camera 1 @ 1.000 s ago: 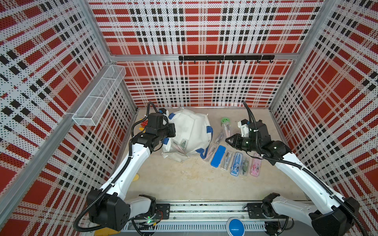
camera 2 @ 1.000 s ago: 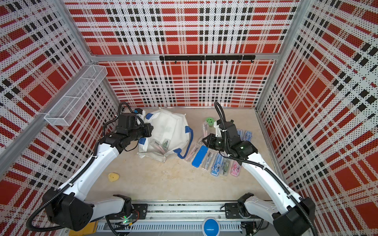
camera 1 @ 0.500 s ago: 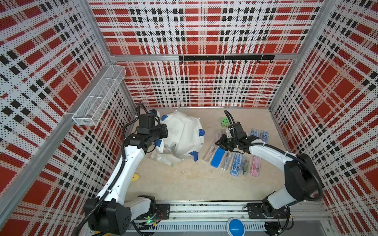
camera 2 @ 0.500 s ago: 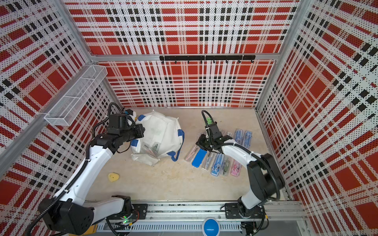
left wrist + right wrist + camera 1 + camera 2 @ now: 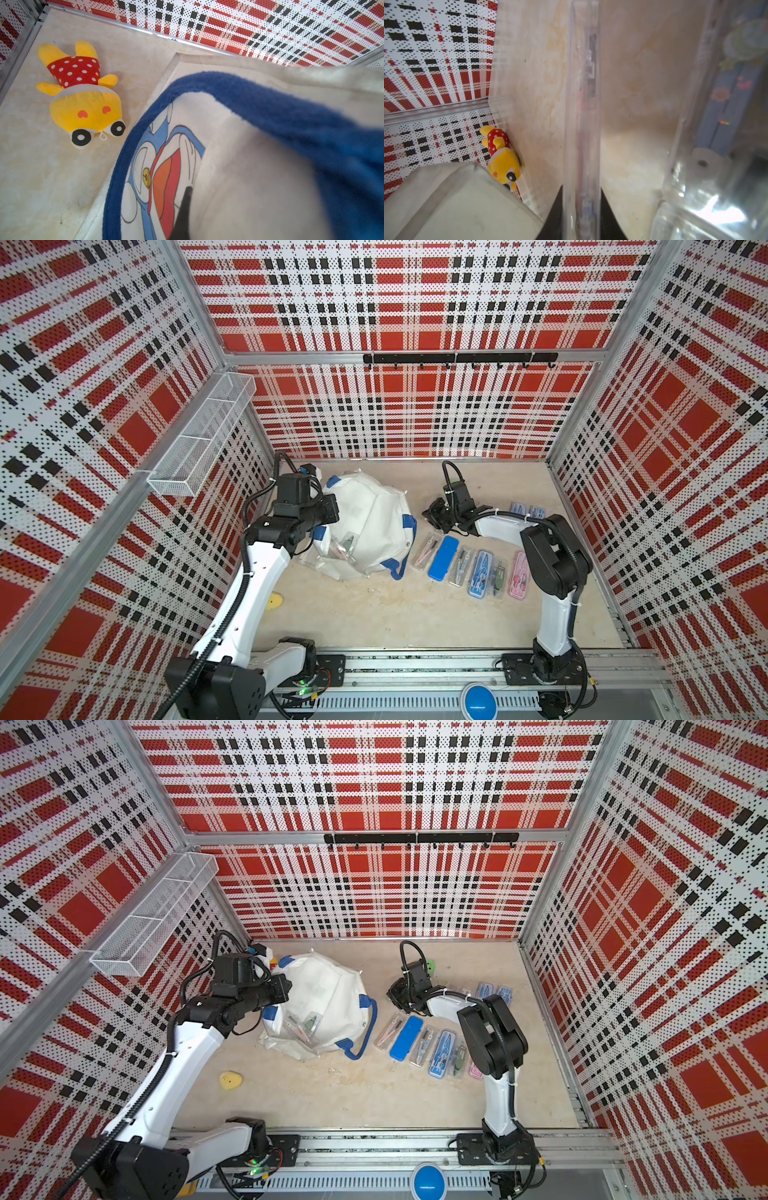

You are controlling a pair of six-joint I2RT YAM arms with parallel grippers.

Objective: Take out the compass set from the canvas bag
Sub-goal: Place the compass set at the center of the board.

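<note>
Right wrist: fingers [image 5: 552, 220] around clear case [image 5: 582, 108]

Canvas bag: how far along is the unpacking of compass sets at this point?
Partway. Done: a row of cases lies on the table beside the canvas bag. In hand: the right end effector is shut on a clear case, while the left end effector grips the bag. Left: more cases show in the bag's mouth.
</note>
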